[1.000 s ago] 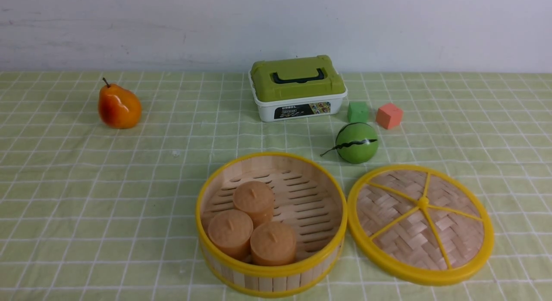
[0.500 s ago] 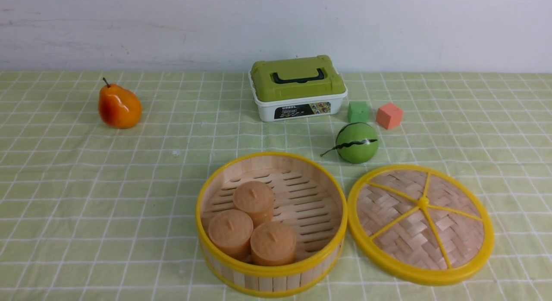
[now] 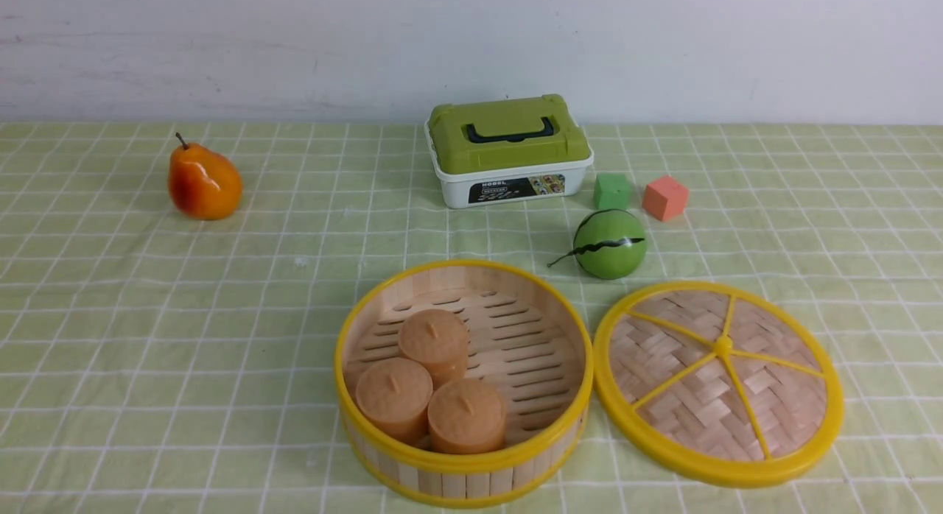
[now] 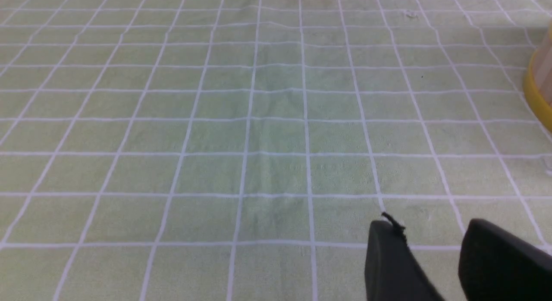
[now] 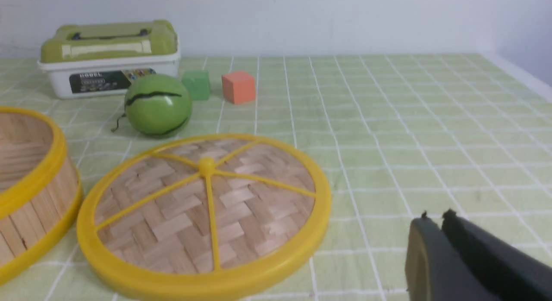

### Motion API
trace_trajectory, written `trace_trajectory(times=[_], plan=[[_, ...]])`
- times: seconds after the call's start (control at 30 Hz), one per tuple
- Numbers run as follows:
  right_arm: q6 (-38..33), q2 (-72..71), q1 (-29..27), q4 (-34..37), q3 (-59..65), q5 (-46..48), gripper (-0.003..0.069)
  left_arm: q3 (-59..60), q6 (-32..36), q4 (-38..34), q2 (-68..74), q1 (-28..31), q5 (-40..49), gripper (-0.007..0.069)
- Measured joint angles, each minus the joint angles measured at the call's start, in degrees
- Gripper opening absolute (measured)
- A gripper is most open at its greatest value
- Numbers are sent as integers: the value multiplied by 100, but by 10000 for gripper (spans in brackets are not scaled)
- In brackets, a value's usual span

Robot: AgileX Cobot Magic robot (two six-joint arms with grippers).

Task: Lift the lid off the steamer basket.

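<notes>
Woven bamboo lid (image 3: 718,383) with yellow rim lies flat on the cloth, touching the open round bamboo steamer basket (image 3: 463,381).
Right gripper (image 5: 435,225), fingers together, sits near the lid's rim; left gripper (image 4: 427,232), fingers apart, holds nothing; green ball (image 5: 158,104) lies beyond the lid.

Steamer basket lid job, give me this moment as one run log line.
lid: off, flat on cloth right of steamer basket | basket: open, three buns | left gripper: open | right gripper: shut, empty

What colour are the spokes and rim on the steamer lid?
Yellow, over a tan woven bamboo face. The lid shows best in the right wrist view.
</notes>
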Motion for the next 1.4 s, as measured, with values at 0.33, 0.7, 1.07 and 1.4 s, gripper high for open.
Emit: trace_trajectory(times=[0.33,0.7,1.07,1.4], plan=[[206,-17,-14,-140,-32,928,27,0,0,0,0,0,0,239],[206,-17,-14,-140,-48,994,42,0,0,0,0,0,0,239],[206,-17,-14,-140,-48,996,57,0,0,0,0,0,0,239],[206,-17,-14,-140,-48,1000,74,0,0,0,0,0,0,239]])
